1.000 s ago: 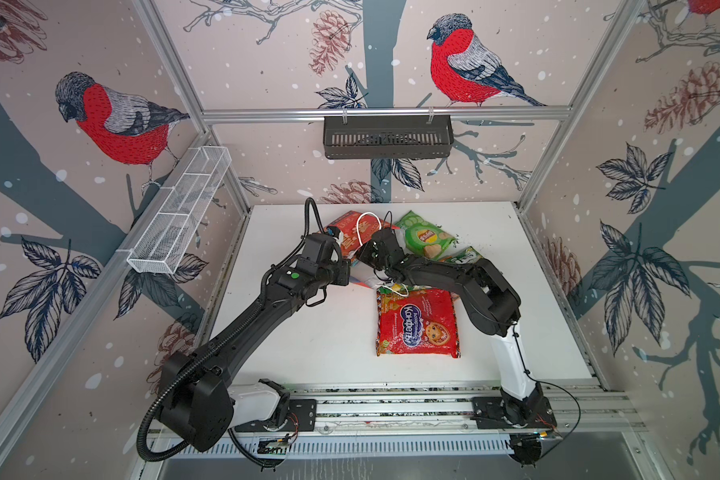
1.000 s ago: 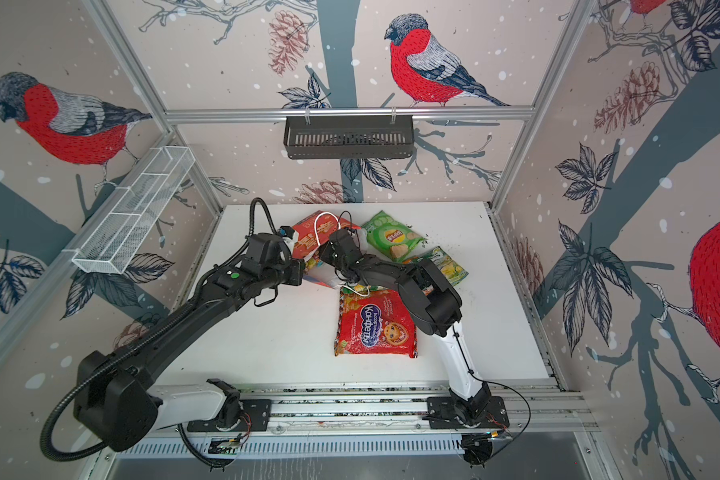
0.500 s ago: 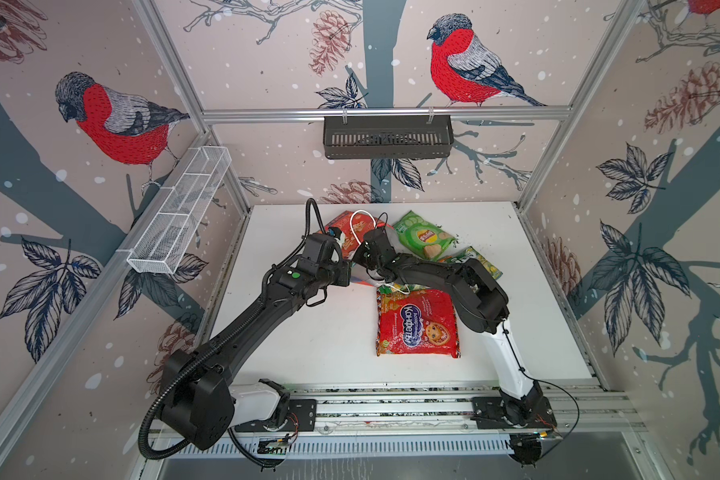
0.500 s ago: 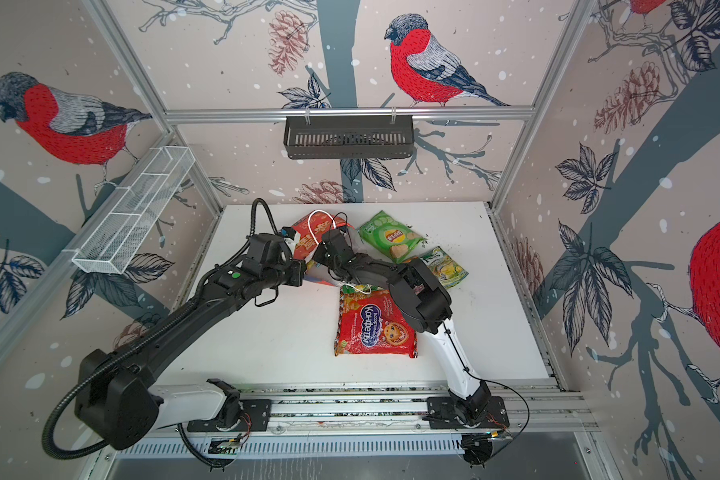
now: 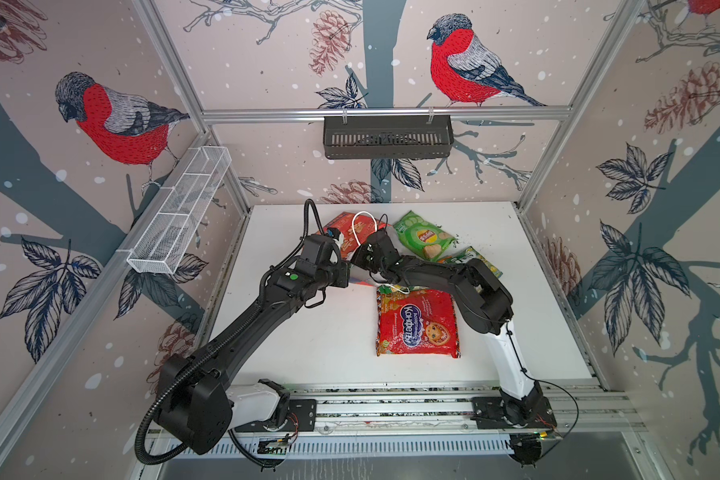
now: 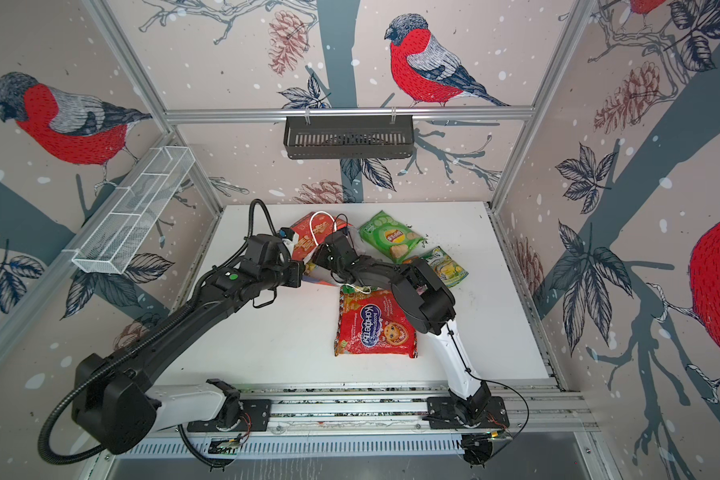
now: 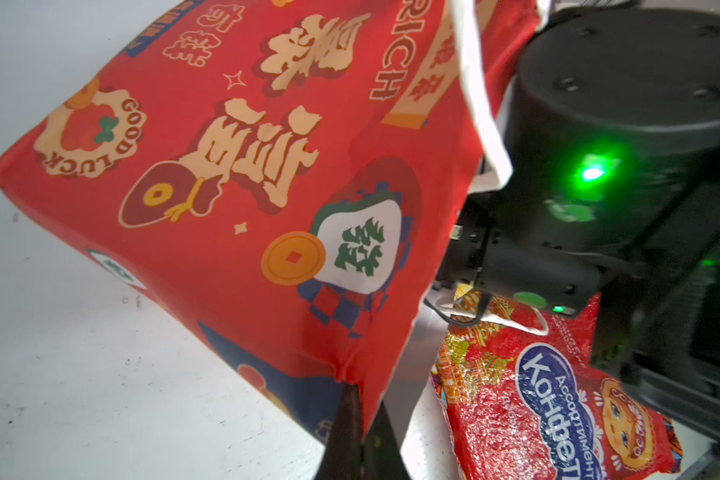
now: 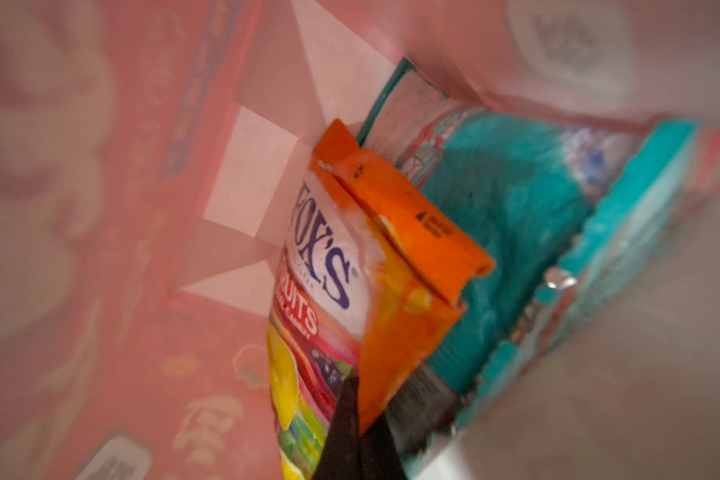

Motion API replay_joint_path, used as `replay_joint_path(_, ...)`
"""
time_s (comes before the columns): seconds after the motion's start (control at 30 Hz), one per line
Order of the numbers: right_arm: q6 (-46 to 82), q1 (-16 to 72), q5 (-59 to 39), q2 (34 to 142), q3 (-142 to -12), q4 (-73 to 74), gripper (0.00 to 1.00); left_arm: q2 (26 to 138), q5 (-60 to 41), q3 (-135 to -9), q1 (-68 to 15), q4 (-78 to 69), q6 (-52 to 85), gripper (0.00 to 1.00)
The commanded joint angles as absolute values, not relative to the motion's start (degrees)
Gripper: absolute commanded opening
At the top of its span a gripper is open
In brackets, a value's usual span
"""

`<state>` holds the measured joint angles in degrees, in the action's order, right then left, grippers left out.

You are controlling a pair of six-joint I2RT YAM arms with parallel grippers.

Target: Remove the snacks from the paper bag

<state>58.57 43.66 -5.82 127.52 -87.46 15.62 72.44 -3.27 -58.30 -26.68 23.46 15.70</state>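
roughly mid-back of the white tabletop (image 5: 308, 345) in both top views: red-orange paper bag (image 5: 341, 220) with white cord handles (image 5: 360, 226), both arms meeting at it.

print on the paper bag (image 7: 233, 187), left wrist view: "good luck" round a badge, "rich" along a strip, big cream chinese characters, gold coins, a green character on a white tile, a dark blue panel along one edge.

left gripper (image 7: 360, 419): jaws pinched together on a folded corner of the paper bag, paper caught between the tips.

right gripper (image 8: 356, 419): inside the paper bag, pale pinkish walls all round with the outer print showing through. jaws clamped on one edge of a small orange glossy candy packet (image 8: 391, 257). label reads "fox's", then "…uits" and "candy", with fruit pictures on the rest. print on its orange seal strip too fine to read. close behind it, a teal plastic packet (image 8: 508, 199), blurred, no text legible.

out on the table:
- large red glossy packet (image 5: 416, 324), centre of frame, just below the bag. blue oval reads "конфеты" with "ассортимент" beside it, next to a cartoon girl's face.
- flat green chip bag (image 5: 422, 237), upper centre-right, just right of the bag. red-yellow logo, unreadable.
- small green-yellow packet (image 5: 474, 259), right of that, partly under the right arm. wording too small.
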Motion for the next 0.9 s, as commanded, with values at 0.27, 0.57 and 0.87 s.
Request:
replay_joint_path(0.27,60.7,42.7,-6.4,119.6,-78.2,23.9,0.0,73.2,2.8,-60.7,-26.2,24.7,13.0,0.0)
replay_joint_path(0.57,60.8,42.7,-7.5,114.6,-74.2,24.9,0.0,73.7,4.4,-62.1,-26.2,25.0,13.2,0.0)
replay_joint_path(0.87,60.5,42.7,-9.5,109.0,-70.5,25.5,0.0,74.6,3.7,-64.3,-25.7,26.4,12.8,0.0)
